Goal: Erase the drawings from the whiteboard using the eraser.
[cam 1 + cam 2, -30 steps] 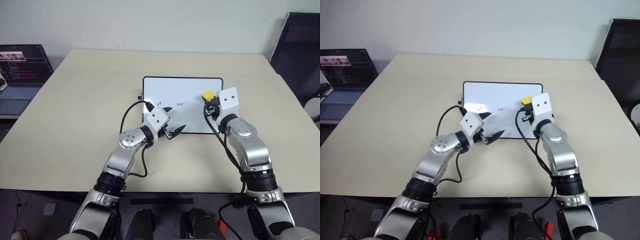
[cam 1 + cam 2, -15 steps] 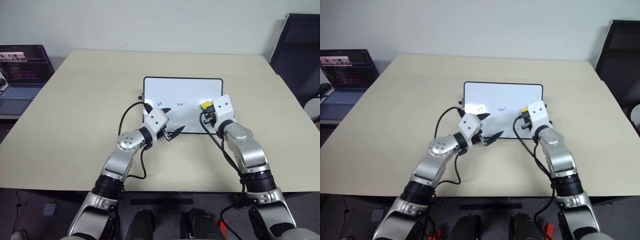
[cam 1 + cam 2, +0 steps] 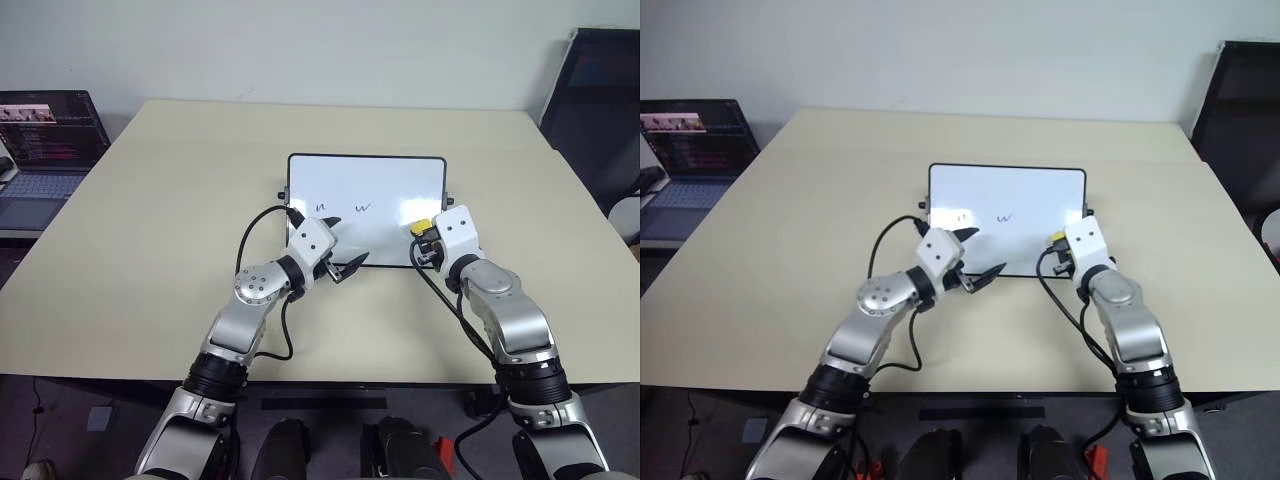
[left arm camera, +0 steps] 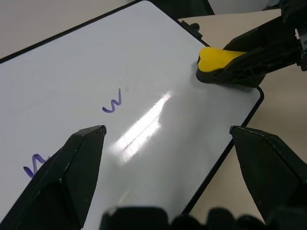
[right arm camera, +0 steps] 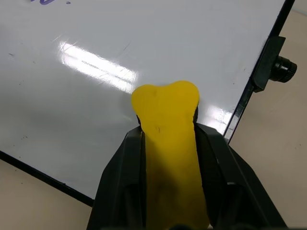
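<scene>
The whiteboard (image 3: 380,180) lies flat in the middle of the table. Two thin purple drawings show on it, one (image 3: 322,207) at its left and one (image 3: 362,208) near its middle; the left wrist view shows them too (image 4: 113,101). My right gripper (image 3: 427,236) is shut on the yellow eraser (image 3: 421,226), which sits low against the board near its right near corner (image 4: 218,56). In the right wrist view the eraser (image 5: 168,120) sticks out between the two black fingers. My left gripper (image 3: 346,242) hovers open over the board's near left edge.
The beige table (image 3: 150,250) spreads wide around the board. An open laptop (image 3: 45,140) stands off its left side, and a black chair (image 3: 600,100) at the far right. A small black knob (image 5: 283,69) juts from the board's short right side.
My right gripper has moved down and toward me with the eraser, from the board's right middle to its right near corner. The left arm has stayed put.
</scene>
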{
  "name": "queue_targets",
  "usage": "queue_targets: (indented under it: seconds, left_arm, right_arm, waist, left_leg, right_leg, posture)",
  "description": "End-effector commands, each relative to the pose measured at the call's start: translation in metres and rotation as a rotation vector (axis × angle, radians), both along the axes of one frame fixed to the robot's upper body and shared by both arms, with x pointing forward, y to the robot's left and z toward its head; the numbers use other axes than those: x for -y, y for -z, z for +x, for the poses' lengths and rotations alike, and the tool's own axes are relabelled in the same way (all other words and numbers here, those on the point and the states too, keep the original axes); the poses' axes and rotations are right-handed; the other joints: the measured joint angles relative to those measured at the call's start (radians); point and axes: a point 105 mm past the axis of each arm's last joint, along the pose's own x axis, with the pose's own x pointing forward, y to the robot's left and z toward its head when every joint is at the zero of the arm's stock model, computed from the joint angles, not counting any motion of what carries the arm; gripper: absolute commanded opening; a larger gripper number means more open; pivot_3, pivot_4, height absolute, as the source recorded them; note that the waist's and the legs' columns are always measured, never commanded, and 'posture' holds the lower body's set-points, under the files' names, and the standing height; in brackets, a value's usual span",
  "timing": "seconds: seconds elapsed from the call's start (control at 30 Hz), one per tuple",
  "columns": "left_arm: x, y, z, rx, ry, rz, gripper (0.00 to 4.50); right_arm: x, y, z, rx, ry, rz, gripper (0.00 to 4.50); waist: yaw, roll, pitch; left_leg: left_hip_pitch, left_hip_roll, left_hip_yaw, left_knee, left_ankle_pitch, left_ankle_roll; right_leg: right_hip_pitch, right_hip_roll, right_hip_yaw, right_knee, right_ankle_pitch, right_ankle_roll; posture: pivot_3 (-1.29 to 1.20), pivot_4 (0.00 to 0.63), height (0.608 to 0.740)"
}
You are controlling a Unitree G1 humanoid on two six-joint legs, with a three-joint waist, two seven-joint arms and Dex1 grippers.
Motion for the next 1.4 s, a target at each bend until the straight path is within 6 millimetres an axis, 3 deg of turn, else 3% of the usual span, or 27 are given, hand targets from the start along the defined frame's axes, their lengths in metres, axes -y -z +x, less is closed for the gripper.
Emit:
queue_targets:
  seconds: [0.03, 0.27, 0.47, 0.67, 1.4]
  left_arm:
    - [-0.001, -0.019, -0.002, 0.067, -0.011, -0.033, 4.5]
    - [-0.01, -0.016, -0.005, 0.058, -0.053, -0.048, 4.5]
    - [-0.019, -0.014, -0.005, 0.057, -0.088, -0.04, 4.5]
    - [-0.025, -0.015, -0.005, 0.06, -0.108, -0.037, 4.5]
    - [-0.021, -0.017, -0.005, 0.065, -0.091, -0.031, 4.5]
  right_arm:
    - [-0.008, -0.014, 0.003, 0.055, -0.055, 0.006, 1.12]
    - [-0.042, -0.036, 0.005, 0.252, -0.261, -0.111, 1.12]
    - [-0.064, -0.032, 0.009, 0.35, -0.387, -0.213, 1.12]
    - [-0.078, -0.032, 0.011, 0.375, -0.431, -0.2, 1.12]
    - [-0.074, -0.034, 0.014, 0.381, -0.423, -0.199, 1.12]
  waist:
    - [0.0, 0.0, 0.0]
    - [-0.007, 0.0, 0.0]
    - [-0.005, 0.0, 0.001]
    - [-0.003, 0.0, 0.001]
    - [-0.001, 0.0, 0.001]
  left_leg:
    - [0.0, 0.0, 0.0, 0.0, 0.0, 0.0]
    - [0.0, 0.0, 0.001, -0.001, 0.0, 0.0]
    - [-0.001, 0.0, 0.0, -0.002, 0.0, 0.0]
    - [-0.001, 0.0, 0.0, -0.002, 0.0, 0.0]
    - [-0.001, 0.0, 0.0, -0.002, 0.0, 0.0]
  right_leg:
    - [0.0, 0.0, 0.0, 0.0, 0.0, 0.0]
    - [-0.001, 0.0, 0.001, -0.001, 0.0, 0.0]
    - [-0.001, 0.0, 0.0, -0.002, 0.0, 0.0]
    - [-0.001, 0.0, 0.0, -0.002, 0.0, 0.0]
    - [-0.001, 0.0, 0.0, -0.001, 0.003, -0.005]
  posture:
    - [0.0, 0.15, 0.74]
    - [0.0, 0.15, 0.74]
    - [0.0, 0.15, 0.74]
    - [0.0, 0.15, 0.74]
    - [0.0, 0.15, 0.74]
